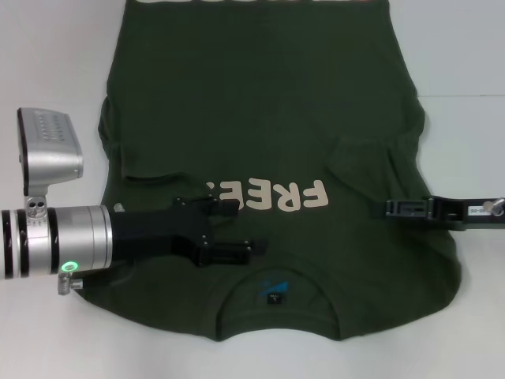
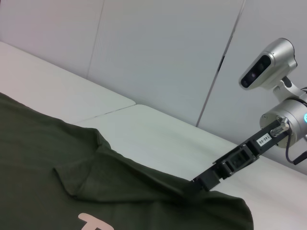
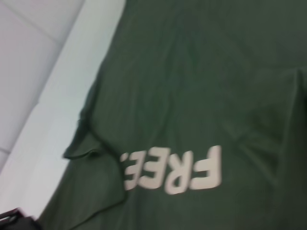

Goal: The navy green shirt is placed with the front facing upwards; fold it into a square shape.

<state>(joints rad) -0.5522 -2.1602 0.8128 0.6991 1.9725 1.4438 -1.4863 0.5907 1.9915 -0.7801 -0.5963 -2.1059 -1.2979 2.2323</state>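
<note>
Lying face-up on white table, navy green shirt; left gripper fingers spread, empty; right gripper fingers' state unclear.

Head view overhead; both wrist views low, sharing the shirt.

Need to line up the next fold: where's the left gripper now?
In the head view, the left gripper is over the shirt, on the robot's left, beside the cream lettering.

White table with seam lines, pale panelled wall directly behind table, even diffuse lighting
</note>
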